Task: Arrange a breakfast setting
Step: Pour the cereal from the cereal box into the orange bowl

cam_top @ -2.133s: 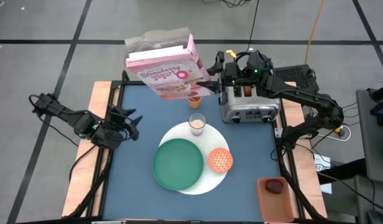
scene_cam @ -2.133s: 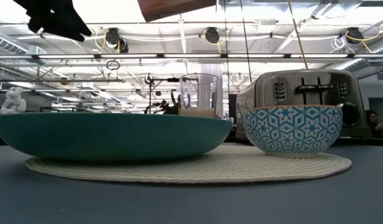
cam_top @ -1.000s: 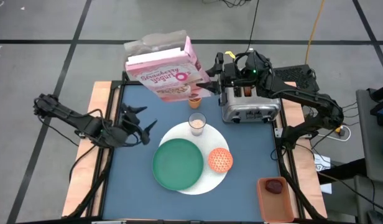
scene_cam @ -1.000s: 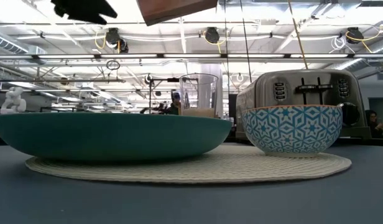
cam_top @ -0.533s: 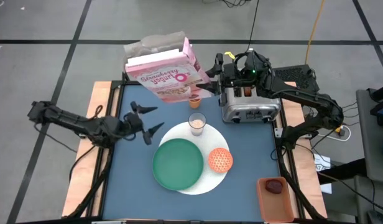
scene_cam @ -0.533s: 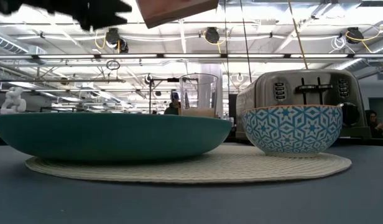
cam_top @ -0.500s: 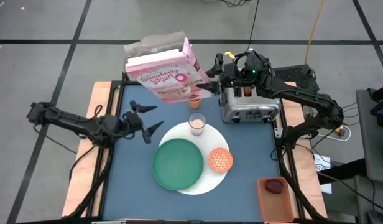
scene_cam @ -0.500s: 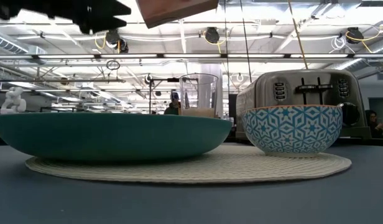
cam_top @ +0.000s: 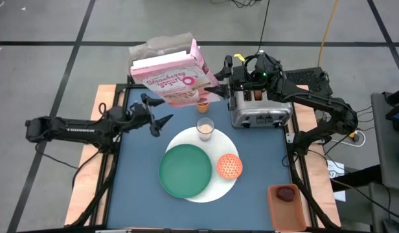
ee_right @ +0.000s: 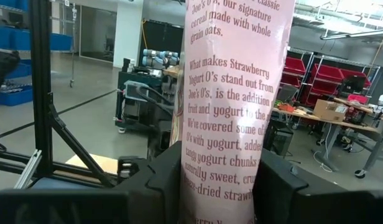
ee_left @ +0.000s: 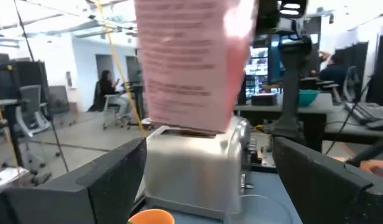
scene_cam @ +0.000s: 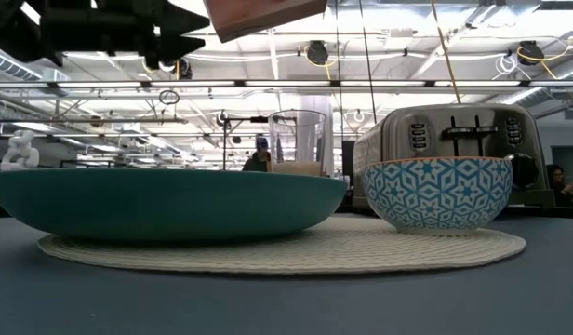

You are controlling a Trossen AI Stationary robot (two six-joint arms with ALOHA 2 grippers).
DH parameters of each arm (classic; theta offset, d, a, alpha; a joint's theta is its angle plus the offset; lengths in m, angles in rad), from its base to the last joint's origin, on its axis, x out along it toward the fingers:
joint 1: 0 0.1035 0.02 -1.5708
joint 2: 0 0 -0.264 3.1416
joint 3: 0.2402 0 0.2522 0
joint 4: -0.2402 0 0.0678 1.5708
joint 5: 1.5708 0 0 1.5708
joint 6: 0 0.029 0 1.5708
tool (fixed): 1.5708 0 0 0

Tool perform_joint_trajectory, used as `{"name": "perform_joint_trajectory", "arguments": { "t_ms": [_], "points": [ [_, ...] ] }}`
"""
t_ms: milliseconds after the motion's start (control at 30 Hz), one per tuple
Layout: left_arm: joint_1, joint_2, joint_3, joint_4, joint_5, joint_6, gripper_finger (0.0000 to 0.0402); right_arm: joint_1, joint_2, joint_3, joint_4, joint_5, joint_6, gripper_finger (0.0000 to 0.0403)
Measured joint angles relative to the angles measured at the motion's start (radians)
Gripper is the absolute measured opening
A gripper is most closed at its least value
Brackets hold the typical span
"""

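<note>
There is one pink cereal box [cam_top: 171,73], held up in the air. There is one green round plate [cam_top: 185,170] and one larger white disc [cam_top: 218,188] under it. There is one small orange bowl [cam_top: 229,166], one milk glass [cam_top: 205,127] and one orange cup [cam_top: 202,103]. There is one toaster [cam_top: 258,110]. One dark-red fruit [cam_top: 286,193] sits in one tray [cam_top: 274,208]. There are two robot arms.

left gripper [cam_top: 159,114]: extended over the table, fingers spread | right gripper [cam_top: 220,76]: raised at the far edge, apparently clamped
</note>
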Motion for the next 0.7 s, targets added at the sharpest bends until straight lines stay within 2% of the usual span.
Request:
{"name": "perform_joint_trajectory", "arguments": {
  "t_ms": [133, 467, 700],
  "points": [
    [0.040, 0.026, 0.000, 0.084, 0.114, -0.017, 0.0351, 0.000, 0.000, 0.000, 0.000, 0.000, 0.000, 0.0139],
    [0.108, 0.085, 0.001, 0.203, 0.178, -0.057, 0.0351, 0.000, 0.000, 0.000, -0.004, 0.000, 0.000, 0.0139],
    [0.115, 0.158, 0.001, 0.198, 0.178, -0.069, 0.0351, 0.000, 0.000, 0.000, 0.006, 0.000, 0.000, 0.0139]
  ]
}}
